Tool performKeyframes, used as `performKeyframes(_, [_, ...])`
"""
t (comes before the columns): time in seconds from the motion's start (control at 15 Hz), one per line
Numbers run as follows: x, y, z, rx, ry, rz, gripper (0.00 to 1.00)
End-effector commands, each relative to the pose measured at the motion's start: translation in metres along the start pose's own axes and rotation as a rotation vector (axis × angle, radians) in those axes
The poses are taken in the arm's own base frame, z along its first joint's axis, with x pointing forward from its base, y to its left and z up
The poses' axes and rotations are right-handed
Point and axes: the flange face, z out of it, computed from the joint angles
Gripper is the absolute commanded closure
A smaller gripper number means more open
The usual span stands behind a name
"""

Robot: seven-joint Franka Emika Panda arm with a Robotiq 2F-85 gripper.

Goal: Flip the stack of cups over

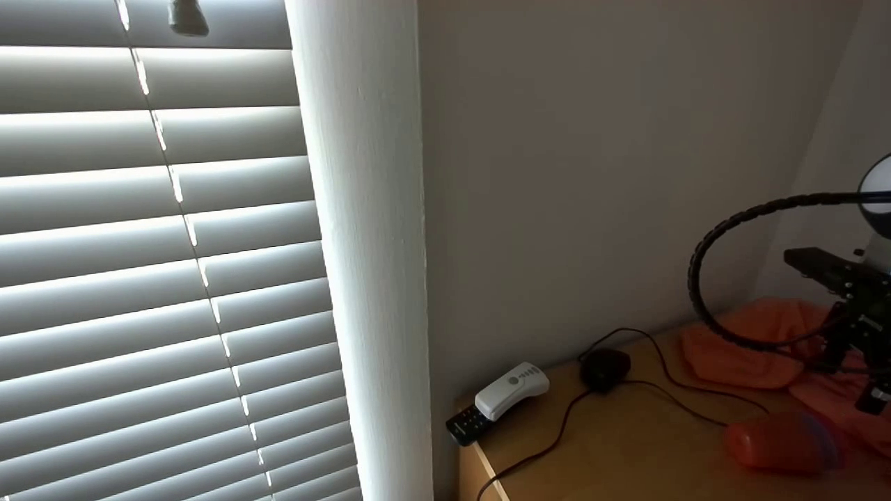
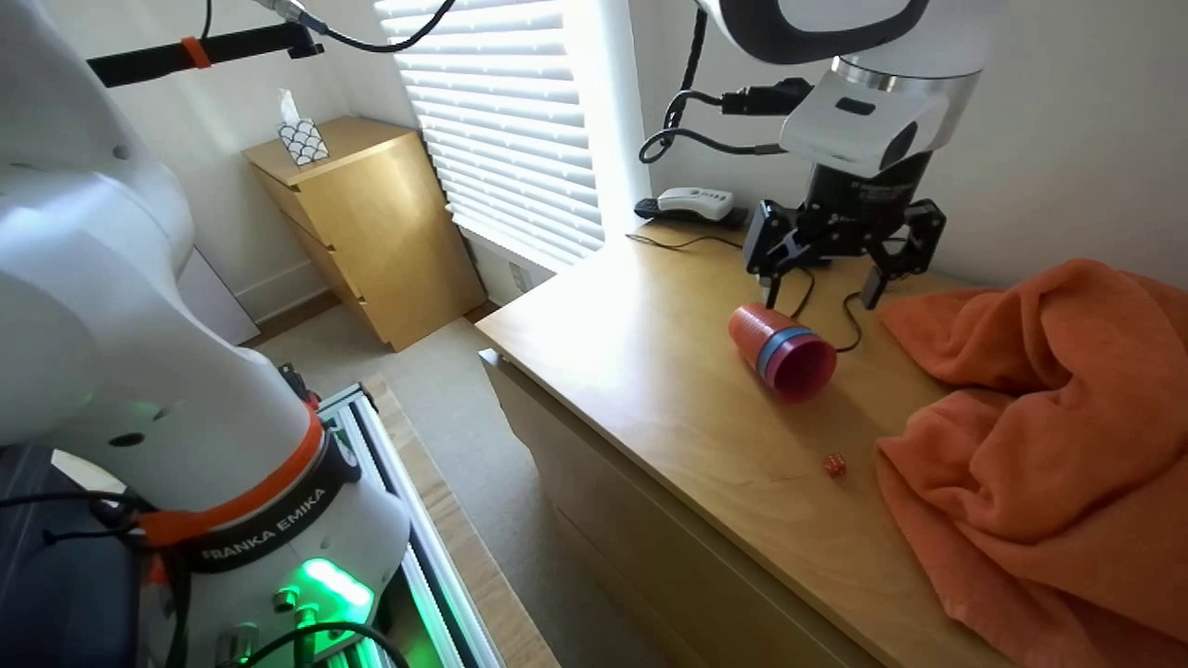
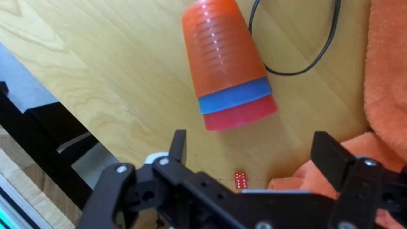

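Hanging over the wooden table (image 3: 136, 57), the gripper (image 3: 249, 143) had its jaws spread widely, with nothing between them. The stack of cups (image 3: 229, 60) lay there on its side; in the wrist view, its long axis pointed roughly into this gap, mouth end nearest, so a grasp across the sides seemed to need first an approach along it

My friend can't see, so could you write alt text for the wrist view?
A stack of orange, blue and pink cups lies on its side on a wooden surface, wide end toward the open end effector. A red die, a dark cable and orange cloth lie nearby.
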Motion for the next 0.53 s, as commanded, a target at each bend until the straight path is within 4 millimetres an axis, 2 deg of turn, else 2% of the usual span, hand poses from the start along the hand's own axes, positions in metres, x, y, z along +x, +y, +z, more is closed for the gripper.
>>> performKeyframes(0.0, [0.029, 0.000, -0.003, -0.069, -0.094, 0.160, 0.00])
performKeyframes(0.13, [0.039, 0.005, 0.003, -0.131, -0.148, 0.220, 0.00])
performKeyframes(0.4, [0.046, 0.005, 0.017, -0.199, -0.221, 0.307, 0.00])
performKeyframes(0.47, [0.041, 0.005, 0.009, -0.169, -0.195, 0.258, 0.00])
